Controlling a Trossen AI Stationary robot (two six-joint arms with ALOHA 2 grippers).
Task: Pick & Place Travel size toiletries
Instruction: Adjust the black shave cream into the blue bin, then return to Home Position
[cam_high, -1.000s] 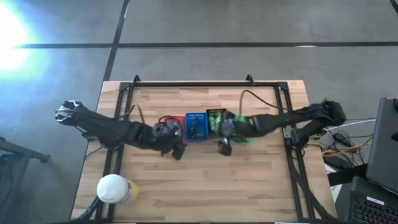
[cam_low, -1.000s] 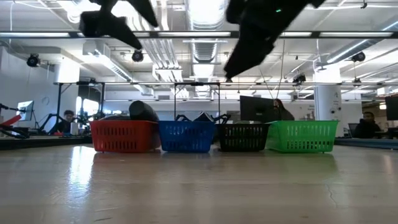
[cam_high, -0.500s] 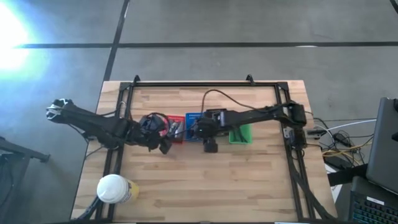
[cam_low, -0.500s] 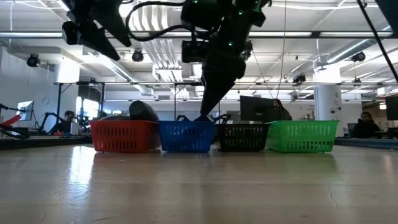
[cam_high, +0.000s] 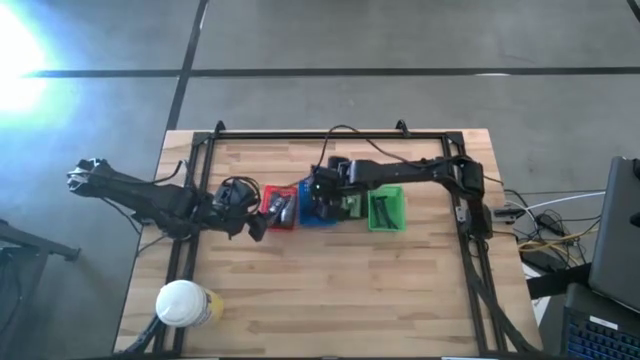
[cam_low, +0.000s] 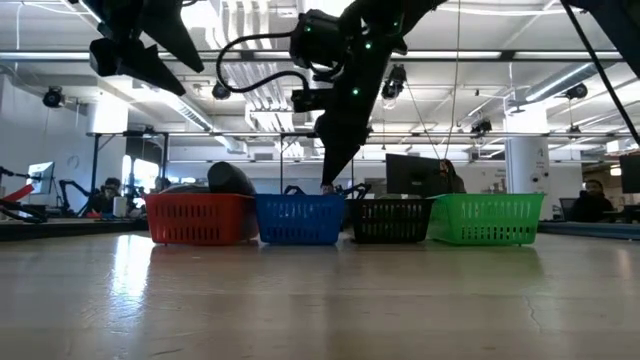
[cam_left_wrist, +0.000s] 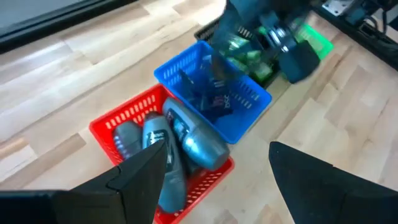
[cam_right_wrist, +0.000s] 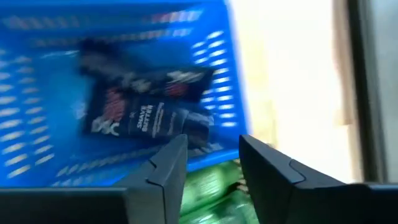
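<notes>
Four small baskets stand in a row on the table: red (cam_high: 272, 207), blue (cam_high: 312, 212), black (cam_high: 352, 207) and green (cam_high: 390, 212). Grey oval tubes (cam_left_wrist: 186, 146) lie in the red one, dark packets (cam_right_wrist: 143, 106) in the blue one, green bottles (cam_right_wrist: 205, 186) in the black one, and thin dark sticks (cam_high: 382, 212) in the green one. My right gripper (cam_right_wrist: 212, 146) hangs open above the blue basket, near its side toward the black one, with nothing between the fingers. My left gripper (cam_left_wrist: 219, 149) is open, raised beside the red basket on the table's left side.
A big white-capped yellowish container (cam_high: 183, 303) stands near the table's near left corner. A black frame (cam_high: 300, 135) runs along the far and side edges. Bare wood lies between the baskets and the near edge. People and desks show in the room beyond.
My right gripper has swung from in front of the black and green baskets toward the table's left and far edge, and come down over the blue basket. My left gripper has drawn back toward the table's left, off the red basket's near corner.
</notes>
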